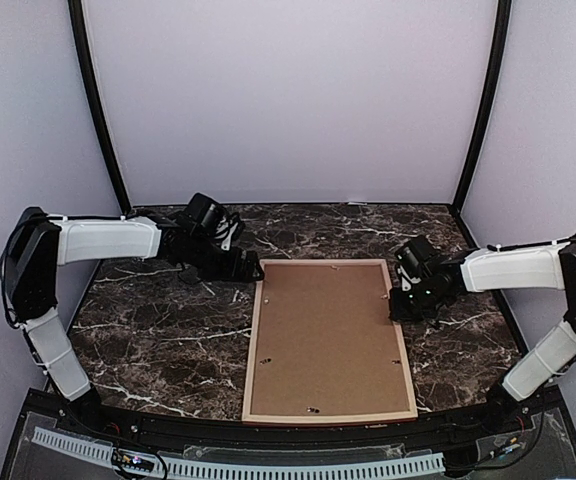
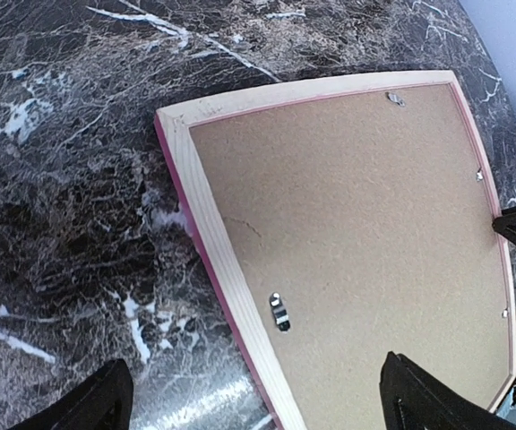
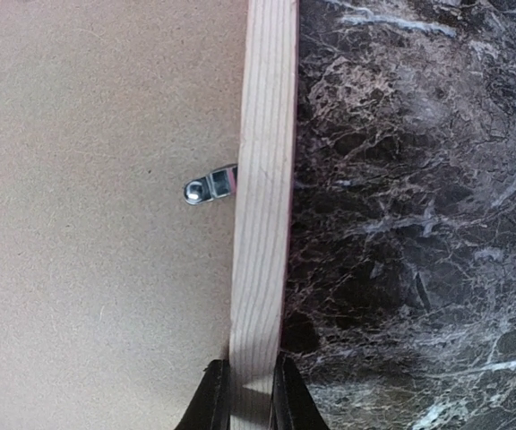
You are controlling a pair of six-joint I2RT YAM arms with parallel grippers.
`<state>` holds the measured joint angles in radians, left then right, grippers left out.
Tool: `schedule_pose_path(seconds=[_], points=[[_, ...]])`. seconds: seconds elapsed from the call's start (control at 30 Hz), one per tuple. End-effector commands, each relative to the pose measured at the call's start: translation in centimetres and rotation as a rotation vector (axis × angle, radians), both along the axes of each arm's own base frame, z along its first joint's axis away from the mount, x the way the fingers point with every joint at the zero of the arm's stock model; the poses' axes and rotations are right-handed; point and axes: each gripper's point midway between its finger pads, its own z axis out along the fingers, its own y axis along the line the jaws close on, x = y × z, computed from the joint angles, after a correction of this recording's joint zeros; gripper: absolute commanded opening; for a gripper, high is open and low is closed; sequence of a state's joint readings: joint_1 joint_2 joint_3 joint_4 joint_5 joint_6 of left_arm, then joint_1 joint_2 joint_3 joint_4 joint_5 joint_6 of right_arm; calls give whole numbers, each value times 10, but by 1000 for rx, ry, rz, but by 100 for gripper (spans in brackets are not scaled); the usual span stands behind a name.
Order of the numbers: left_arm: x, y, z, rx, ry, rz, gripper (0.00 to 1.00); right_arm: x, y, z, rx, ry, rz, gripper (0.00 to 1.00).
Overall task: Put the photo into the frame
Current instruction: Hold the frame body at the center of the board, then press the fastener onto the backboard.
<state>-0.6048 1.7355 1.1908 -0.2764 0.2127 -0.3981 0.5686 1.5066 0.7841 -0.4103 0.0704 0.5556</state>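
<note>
Lying face down on the dark marble table (image 1: 168,330), the frame (image 1: 253,350) shows its brown backing board (image 1: 328,340). The right gripper (image 3: 251,394) is clamped on the frame's right rail. The left gripper (image 2: 258,408) hovers by its far left corner, fingers wide apart.

Dark marble table (image 1: 168,330); frame (image 2: 222,260) flat on it, back up.

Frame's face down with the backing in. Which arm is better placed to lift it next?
Right. The right gripper is closed on the frame, pinching its right rail. The left gripper hangs open above the frame's far left corner and grips nothing, so it would probably have to come down and close first.
</note>
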Motion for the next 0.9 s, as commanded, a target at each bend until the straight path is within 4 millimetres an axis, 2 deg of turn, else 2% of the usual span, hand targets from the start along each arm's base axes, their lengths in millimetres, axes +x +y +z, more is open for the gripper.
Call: schedule_pose_path(seconds=[0.0, 0.1, 0.23, 0.37, 0.53, 0.67, 0.87], points=[[8, 0, -15, 95, 8, -42, 99, 17, 7, 15, 36, -84, 28, 7], [13, -1, -29, 144, 34, -55, 97, 19, 6, 13, 35, -78, 39, 7], [12, -6, -40, 171, 60, -95, 89, 21, 6, 14, 52, -78, 44, 8], [6, -18, -46, 144, 94, -136, 83, 21, 10, 14, 73, -75, 54, 8], [2, -27, -54, 145, 115, -157, 82, 22, 10, 11, 67, -69, 66, 8], [3, -26, -61, 184, 123, -149, 80, 23, 9, 10, 64, -71, 70, 8], [4, -28, -69, 220, 125, -155, 72, 22, 12, 8, 83, -58, 80, 8]])
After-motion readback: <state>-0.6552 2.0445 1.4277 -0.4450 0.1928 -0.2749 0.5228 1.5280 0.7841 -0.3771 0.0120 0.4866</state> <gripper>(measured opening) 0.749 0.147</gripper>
